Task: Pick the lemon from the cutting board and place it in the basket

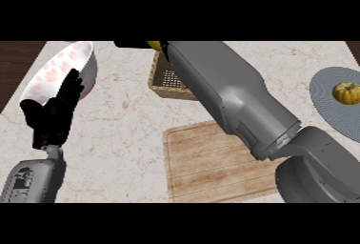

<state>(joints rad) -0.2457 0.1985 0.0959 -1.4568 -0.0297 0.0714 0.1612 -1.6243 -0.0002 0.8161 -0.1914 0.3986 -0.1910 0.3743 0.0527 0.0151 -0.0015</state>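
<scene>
My right forearm (232,95) stretches from the lower right across the wooden cutting board (204,167) to the top edge of the view. There only a sliver of my right hand (132,44) shows, curled round the yellow lemon (155,45), of which a small part is visible. The hand and lemon are just beyond the far rim of the woven basket (167,81), which the forearm partly covers. No lemon lies on the board. My left hand (53,114) rests open, fingers up, at the left.
A white bowl with pink spots (63,66) stands at the far left, behind my left hand. A grey round plate (327,109) with a small orange pumpkin (346,93) sits at the right edge. Dark wood borders the marble counter at the upper left.
</scene>
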